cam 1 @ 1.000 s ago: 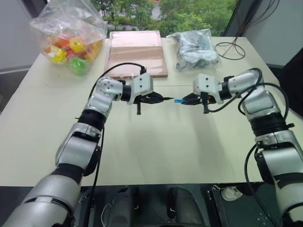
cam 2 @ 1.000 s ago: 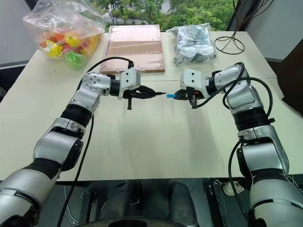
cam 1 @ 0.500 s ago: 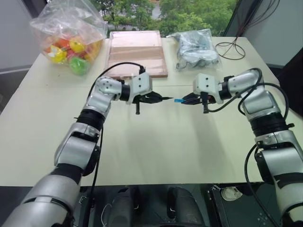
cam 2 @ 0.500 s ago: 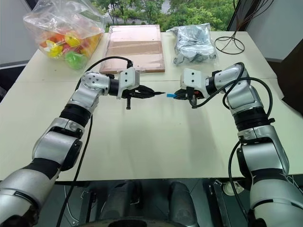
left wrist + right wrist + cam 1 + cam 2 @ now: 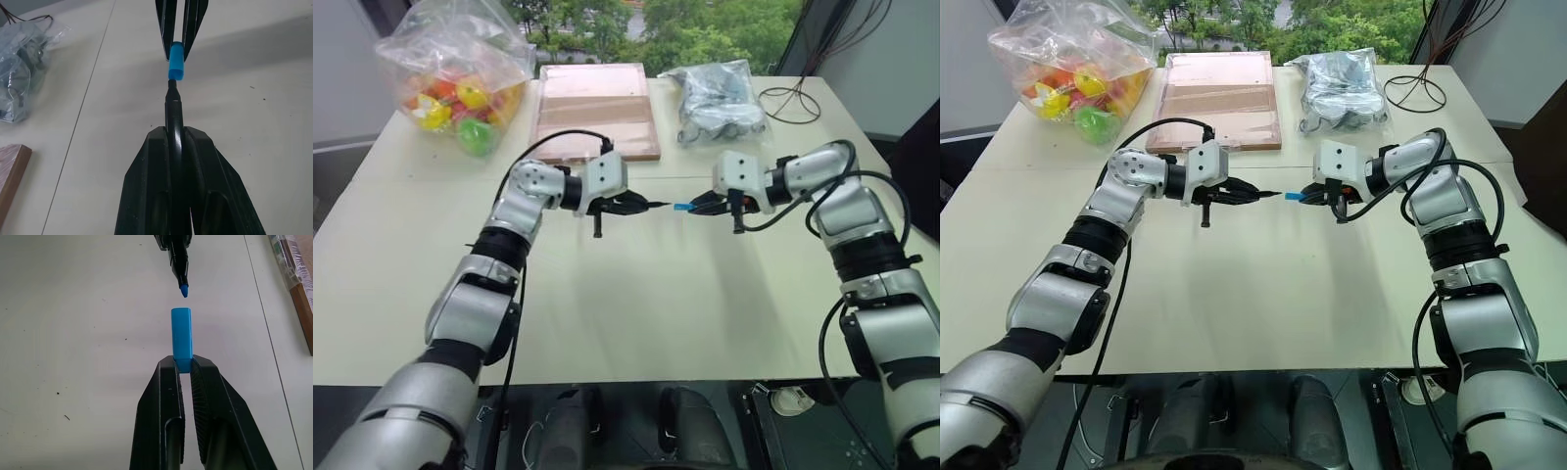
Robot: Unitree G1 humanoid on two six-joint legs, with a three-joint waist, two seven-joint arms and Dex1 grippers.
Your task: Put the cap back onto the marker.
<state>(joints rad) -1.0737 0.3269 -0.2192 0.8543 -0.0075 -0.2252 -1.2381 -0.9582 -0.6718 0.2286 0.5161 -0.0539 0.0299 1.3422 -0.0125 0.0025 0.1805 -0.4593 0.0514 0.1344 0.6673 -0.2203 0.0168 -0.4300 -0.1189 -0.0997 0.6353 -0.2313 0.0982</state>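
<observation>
Above the middle of the table my left gripper [image 5: 641, 205] is shut on the black marker [image 5: 173, 110], whose blue tip [image 5: 184, 291] points toward my right gripper [image 5: 697, 207]. That gripper is shut on the bright blue cap [image 5: 181, 338], held by its rear end with its mouth facing the marker. Tip and cap are lined up end to end with a small gap between them, both held in the air over the tabletop.
A flat wooden board [image 5: 596, 108] lies at the back centre. A clear bag of coloured balls [image 5: 455, 83] sits at the back left, and a bag of dark parts [image 5: 719, 100] at the back right beside a black cable [image 5: 793, 98].
The cap and the marker tip are as far apart as before; both arms hold still.
</observation>
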